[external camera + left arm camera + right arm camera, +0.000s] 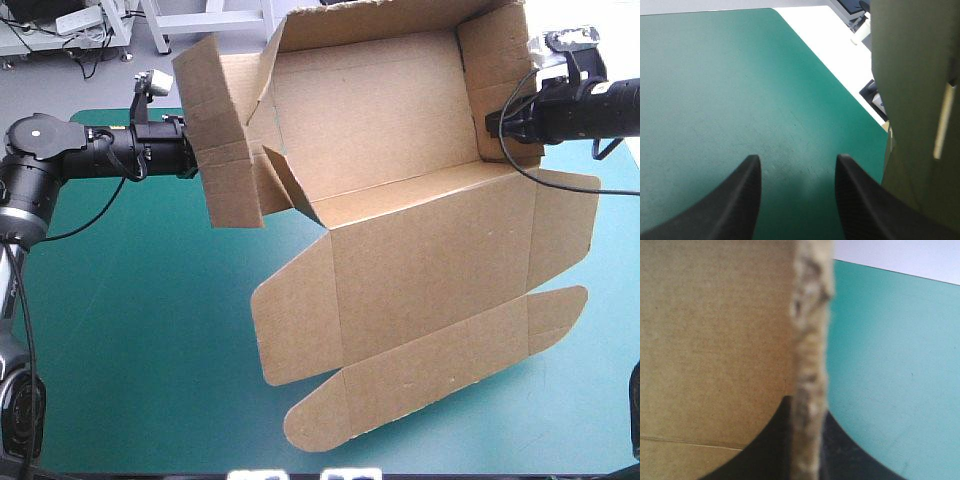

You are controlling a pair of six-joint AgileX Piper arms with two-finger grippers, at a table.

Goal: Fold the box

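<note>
The brown box [400,200] is half formed and tilted up off the teal-green cover, its back and side walls raised and its lid panel and flaps [420,370] hanging toward the table's front. My right gripper [497,124] is shut on the right side wall. In the right wrist view the board's raw edge [809,340] runs between the black fingers [775,440] of that gripper [807,407]. My left gripper [195,160] is at the left wall flap [220,140]. In the left wrist view it [796,160] is open with only cover between the fingers, and the board [920,100] stands beside one finger.
The teal-green table [140,330] shows bare cover at the left and front left. Its far left corner [775,10] lies behind the left gripper. The box's lowest rounded flap [310,420] hangs near the front edge.
</note>
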